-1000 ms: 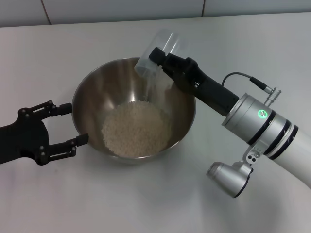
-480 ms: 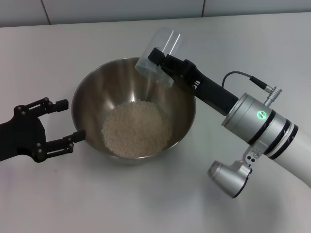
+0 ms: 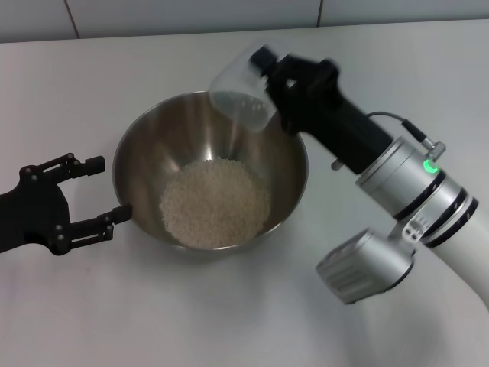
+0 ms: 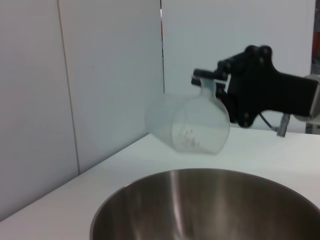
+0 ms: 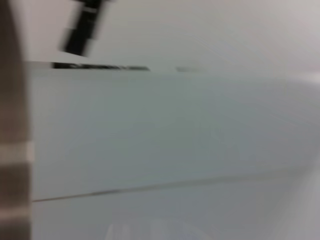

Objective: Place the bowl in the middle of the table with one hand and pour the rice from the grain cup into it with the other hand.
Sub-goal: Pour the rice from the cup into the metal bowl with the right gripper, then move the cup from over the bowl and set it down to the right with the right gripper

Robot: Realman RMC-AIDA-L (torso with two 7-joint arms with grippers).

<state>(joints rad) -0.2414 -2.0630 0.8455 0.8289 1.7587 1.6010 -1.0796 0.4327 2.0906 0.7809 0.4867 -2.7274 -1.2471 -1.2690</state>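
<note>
The steel bowl stands in the middle of the white table with a pale heap of rice in its bottom. My right gripper is shut on the clear grain cup and holds it tilted on its side above the bowl's far rim. In the left wrist view the cup shows only a few grains inside, held by the right gripper above the bowl's rim. My left gripper is open at the bowl's left side, fingertips close to the wall.
A tiled wall runs along the table's far edge. The right arm's silver forearm reaches over the table's right half. The right wrist view shows a blurred pale wall.
The right wrist has turned and the cup has swung from upended toward level; the falling stream of rice has stopped. The left gripper drew back a little from the bowl.
</note>
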